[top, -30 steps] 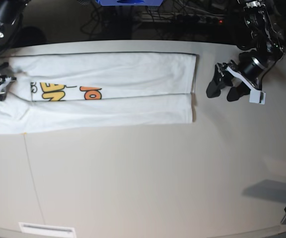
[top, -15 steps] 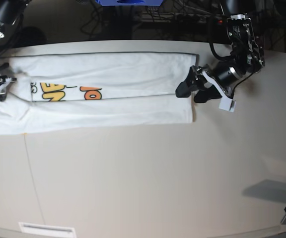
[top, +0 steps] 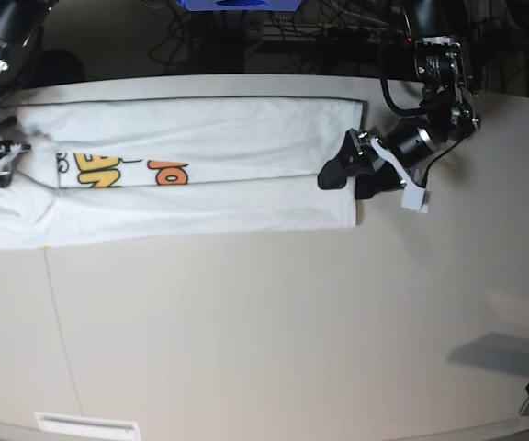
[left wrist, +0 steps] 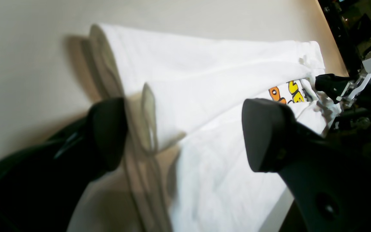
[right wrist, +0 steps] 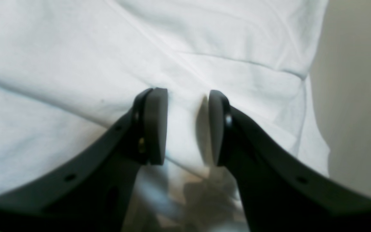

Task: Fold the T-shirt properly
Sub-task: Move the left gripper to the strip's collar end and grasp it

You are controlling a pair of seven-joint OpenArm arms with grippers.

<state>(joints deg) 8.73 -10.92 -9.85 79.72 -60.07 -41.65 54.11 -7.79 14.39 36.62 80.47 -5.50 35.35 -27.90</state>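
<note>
The T-shirt (top: 200,170) is lying as a long strip along the far edge of the table (top: 274,331), its sides already turned in over the middle so that only a sliver of the orange-and-yellow print is showing between them. By that reading the lengthwise folds are done and the crosswise folds are still to come.

The left gripper (top: 345,177) is hanging at the strip's hem end, jaws spread wide, one finger (left wrist: 106,132) beside the hem's edge and the other over the cloth; nothing is held yet. The right gripper (right wrist: 187,125) is sitting at the opposite end, near the table's far corner, its jaws part-closed with a ridge of white cloth between the pads (right wrist: 155,124); whether they are truly pinching it cannot be told.

The neck and sleeves are hidden under the folds, most of the print is covered, and the right gripper is cut off at the base view's edge.
</note>
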